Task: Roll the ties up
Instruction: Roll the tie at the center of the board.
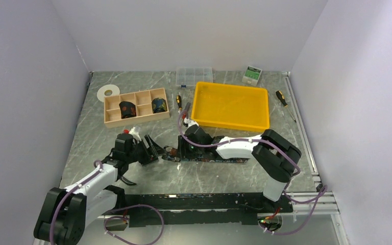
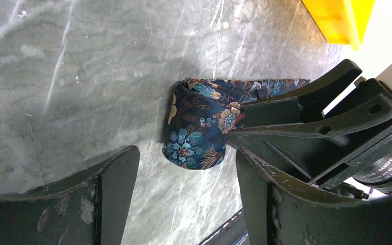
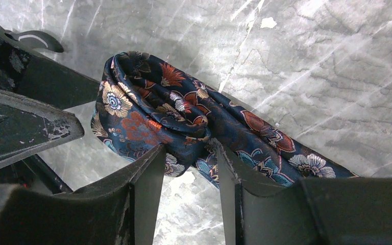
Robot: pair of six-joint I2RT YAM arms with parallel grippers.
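A dark floral tie (image 1: 209, 157) lies stretched along the table, its left end folded into a loose coil (image 2: 199, 127). My right gripper (image 1: 185, 147) is closing on the bunched fabric (image 3: 184, 127) just behind the coil, the fold not yet pinched between its fingertips (image 3: 150, 163). My left gripper (image 1: 152, 151) is open and empty. Its fingers (image 2: 117, 173) stand wide apart just short of the coil, not touching it. Two rolled ties (image 1: 127, 109) (image 1: 158, 105) sit in compartments of the wooden organiser (image 1: 113, 118).
A yellow tray (image 1: 204, 109) stands behind the right arm. A clear compartment box (image 1: 194, 75), a small green-white box (image 1: 253, 74), a white tape roll (image 1: 108, 92) and two screwdrivers (image 1: 282, 98) (image 1: 179, 100) lie towards the back.
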